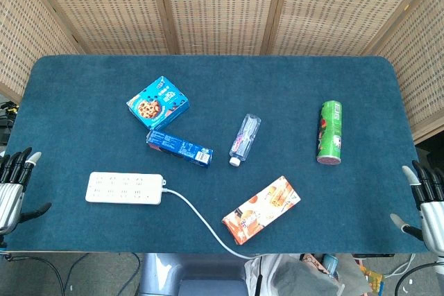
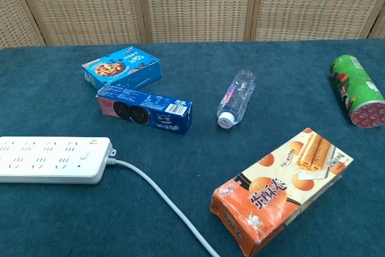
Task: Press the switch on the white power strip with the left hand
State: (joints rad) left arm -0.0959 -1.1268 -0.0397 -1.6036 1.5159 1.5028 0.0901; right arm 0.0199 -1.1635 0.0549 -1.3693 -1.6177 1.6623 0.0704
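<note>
Covering table (image 1: pixel 208 74): blue cloth, wicker screens (image 1: pixel 222 5)

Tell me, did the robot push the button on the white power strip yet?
Not yet. Nothing looks done: the left hand waits open at the table's edge, apart from the white power strip. Nothing is in hand; the right hand is open too. Left to do: reach over and press the switch near the cord end.

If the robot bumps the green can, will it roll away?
Probably. The green can lies on its side, and its round body looks free to roll sideways on the flat blue table. Nothing touches it to stop it. The cloth-like surface might slow it a little.
</note>
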